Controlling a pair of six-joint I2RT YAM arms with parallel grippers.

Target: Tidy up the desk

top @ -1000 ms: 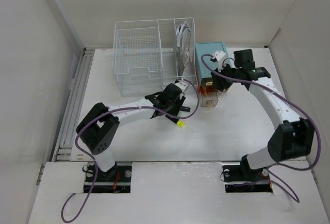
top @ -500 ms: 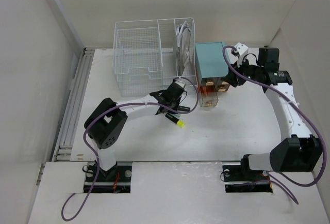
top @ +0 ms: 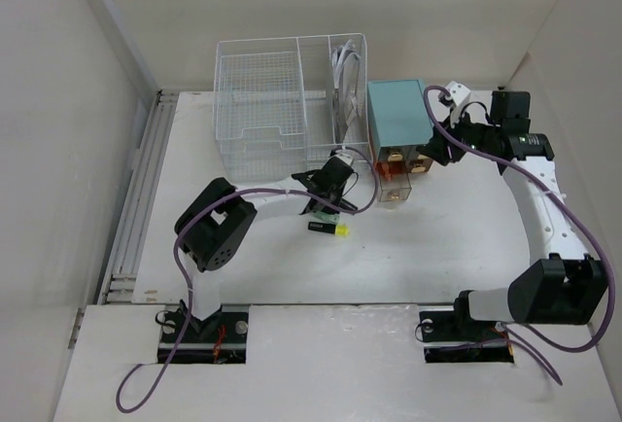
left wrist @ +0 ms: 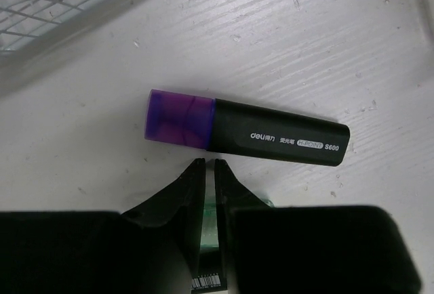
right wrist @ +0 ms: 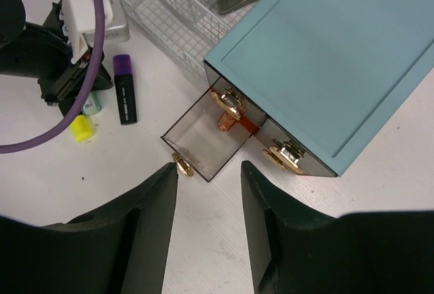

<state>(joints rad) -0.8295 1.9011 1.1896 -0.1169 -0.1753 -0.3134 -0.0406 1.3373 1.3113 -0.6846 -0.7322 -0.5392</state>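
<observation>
Desk (top: 437, 257) lies directly under both sets of jaws: the left gripper (left wrist: 207, 172) is down at its surface, the right gripper (right wrist: 209, 172) hangs above it. Markers: two. Left jaws are drawn almost together, pinching the yellow marker (top: 337, 231). The purple marker (left wrist: 271, 141) lies just beyond the fingertips. Right jaws are half spread, holding nothing, over the one open drawer (right wrist: 203, 138) of the one teal box (right wrist: 325, 57). Farthest: one wire basket (top: 258, 101).

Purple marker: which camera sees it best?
The left wrist view: the purple marker lies whole and close, with its cap and lettering clear. The right wrist view shows it small and far away. In the top view I cannot make it out.
</observation>
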